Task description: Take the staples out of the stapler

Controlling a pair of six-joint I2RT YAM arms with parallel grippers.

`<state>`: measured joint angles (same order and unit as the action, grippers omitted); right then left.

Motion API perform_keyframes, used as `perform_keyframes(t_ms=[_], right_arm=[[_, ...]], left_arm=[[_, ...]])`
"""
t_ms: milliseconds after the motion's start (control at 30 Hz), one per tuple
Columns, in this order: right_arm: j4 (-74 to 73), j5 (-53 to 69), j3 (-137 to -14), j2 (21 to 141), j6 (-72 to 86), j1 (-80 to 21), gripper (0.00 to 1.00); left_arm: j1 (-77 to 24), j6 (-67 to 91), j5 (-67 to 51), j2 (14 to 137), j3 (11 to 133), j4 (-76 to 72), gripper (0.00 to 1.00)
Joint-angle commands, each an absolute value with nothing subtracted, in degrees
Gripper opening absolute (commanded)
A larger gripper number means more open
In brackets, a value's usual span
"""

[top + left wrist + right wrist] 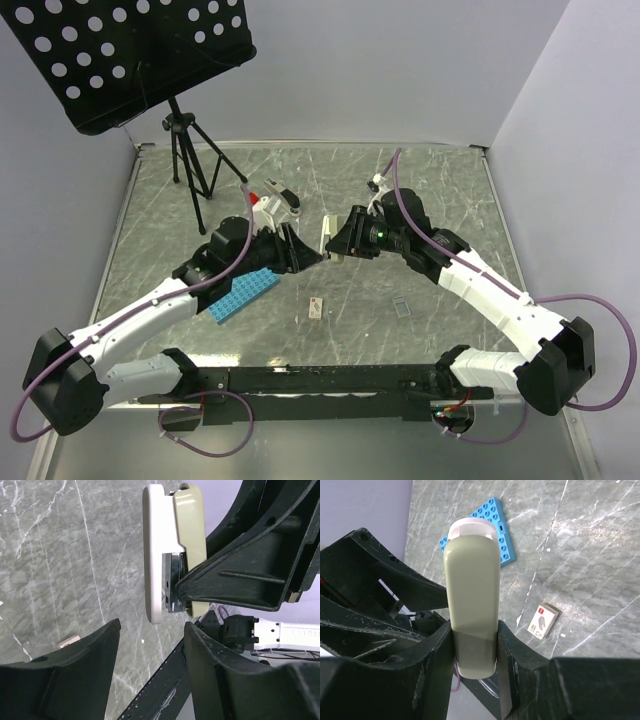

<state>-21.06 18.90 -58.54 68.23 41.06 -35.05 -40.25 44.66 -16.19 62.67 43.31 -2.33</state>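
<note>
Right gripper [474, 647] pinches stapler [471, 580] by its sides; left gripper [150, 642] spread, empty. Looks light, rigid, slick. I'd grab its free end.

Mid-table: stapler [327, 237] between 2 grippers, left gripper [311, 257] at its left, right gripper [337, 246] at its right. In front: small box. Front-left: brick plate [243, 294]. Back-left: tripod stand [190, 160].
</note>
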Motion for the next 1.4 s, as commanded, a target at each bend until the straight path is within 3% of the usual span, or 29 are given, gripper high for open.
perform_keyframes(t_ms=[0, 467, 867, 1000, 1367], right_arm=[[-17.23, 19.77, -59.33, 66.62, 42.01, -35.07, 0.00], [-14.24, 21.18, -57.57, 67.15, 43.51, -36.47, 0.00], [-12.83, 22.33, -55.64, 68.47, 43.59, -37.79, 0.00], [-12.66, 21.71, -54.85, 68.20, 43.68, -37.88, 0.00], [-12.75, 22.67, -54.49, 68.90, 42.36, -37.88, 0.00]], left_arm=[[-40.69, 43.68, -16.53, 63.01, 44.47, -5.18, 0.59], [-42.89, 41.31, -13.10, 70.13, 46.58, -6.15, 0.52], [-43.50, 39.91, -8.09, 72.68, 48.34, -5.10, 0.55], [-43.68, 38.06, -5.80, 72.25, 49.13, -3.96, 0.48], [-43.68, 33.66, -3.52, 70.40, 50.36, -0.53, 0.55]])
